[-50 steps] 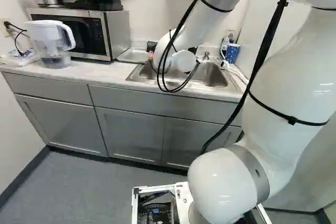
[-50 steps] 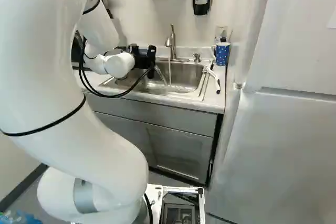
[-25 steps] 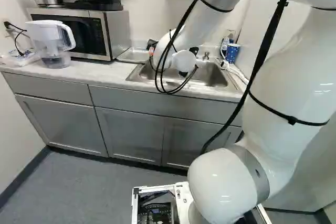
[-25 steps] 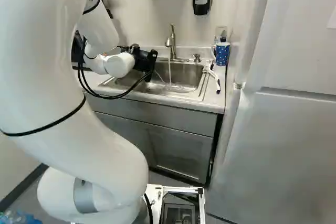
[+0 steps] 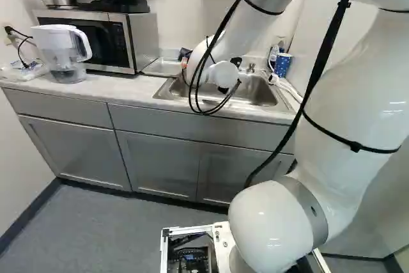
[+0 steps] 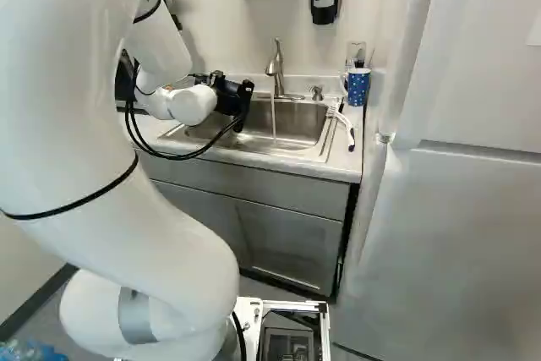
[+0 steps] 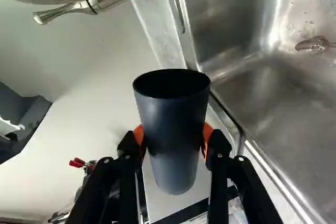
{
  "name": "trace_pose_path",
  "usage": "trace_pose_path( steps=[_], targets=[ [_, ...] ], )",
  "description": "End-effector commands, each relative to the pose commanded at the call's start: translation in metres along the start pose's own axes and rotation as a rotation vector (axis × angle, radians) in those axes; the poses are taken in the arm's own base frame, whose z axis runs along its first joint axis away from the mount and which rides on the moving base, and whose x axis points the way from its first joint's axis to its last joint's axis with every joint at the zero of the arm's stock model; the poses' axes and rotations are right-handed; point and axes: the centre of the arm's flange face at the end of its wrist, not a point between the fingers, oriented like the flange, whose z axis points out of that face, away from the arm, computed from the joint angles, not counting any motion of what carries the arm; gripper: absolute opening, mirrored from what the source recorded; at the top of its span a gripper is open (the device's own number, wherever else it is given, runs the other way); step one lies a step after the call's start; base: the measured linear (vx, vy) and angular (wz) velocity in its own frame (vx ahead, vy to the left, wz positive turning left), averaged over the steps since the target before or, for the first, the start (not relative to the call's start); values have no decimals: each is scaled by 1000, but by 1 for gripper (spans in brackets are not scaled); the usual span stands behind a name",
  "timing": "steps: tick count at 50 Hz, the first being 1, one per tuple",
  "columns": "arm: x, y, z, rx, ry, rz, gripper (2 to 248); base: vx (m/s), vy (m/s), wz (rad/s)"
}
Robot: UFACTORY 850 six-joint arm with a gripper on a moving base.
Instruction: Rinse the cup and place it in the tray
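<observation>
My jaws are clamped on the dark cup (image 7: 174, 129) from both sides, below its rim, near the sink (image 7: 283, 119). I expect light, fairly stiff walls, slippery if wet; the lower body suits my hold. Beyond, water (image 6: 273, 116) runs from the faucet (image 6: 275, 67).

The bent white arm (image 6: 93, 150) reaches forward, its jaws gripping while parted.

We see our counter (image 5: 121, 87) holding 1 microwave (image 5: 115, 43) and 1 pitcher (image 5: 62, 46) left of the pincer (image 6: 240, 112), 1 spotted mug (image 6: 358, 89) and 1 brush (image 6: 346, 124) right.
</observation>
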Motion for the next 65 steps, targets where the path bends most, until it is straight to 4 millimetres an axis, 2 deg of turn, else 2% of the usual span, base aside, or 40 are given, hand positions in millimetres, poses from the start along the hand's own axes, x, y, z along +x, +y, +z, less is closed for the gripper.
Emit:
trace_pose_path(
  steps=[18, 65],
  targets=[
    [0, 0, 0, 0, 0, -24, 123, 0, 0, 0],
    [0, 0, 0, 0, 0, -504, 123, 0, 0, 0]
  ],
)
